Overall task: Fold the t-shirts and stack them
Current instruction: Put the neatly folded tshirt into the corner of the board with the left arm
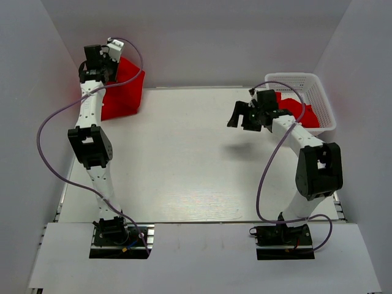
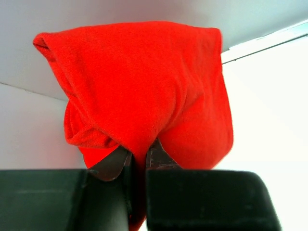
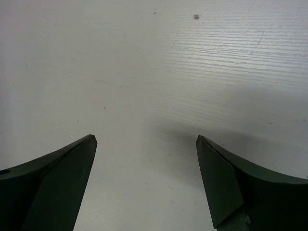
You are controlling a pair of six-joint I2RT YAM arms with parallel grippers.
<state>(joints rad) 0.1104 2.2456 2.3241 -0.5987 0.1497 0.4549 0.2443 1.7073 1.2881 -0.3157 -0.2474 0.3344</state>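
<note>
This is a robotics lab test cell: plain white panels (image 1: 202, 37) box in a white table (image 1: 184, 159) on its left, right and far sides. A left arm (image 1: 92, 147) and a right arm (image 1: 315, 165) are bolted at the near edge, trailing purple cables (image 1: 46, 128). The only goods are red t-shirts (image 1: 125, 86) and a white lattice basket (image 1: 318, 92) at the far right.

Noted one red t-shirt (image 1: 125, 92) hanging bunched at far left; noted second red t-shirt (image 1: 303, 113) crumpled inside basket (image 1: 293, 77), far right.
</note>
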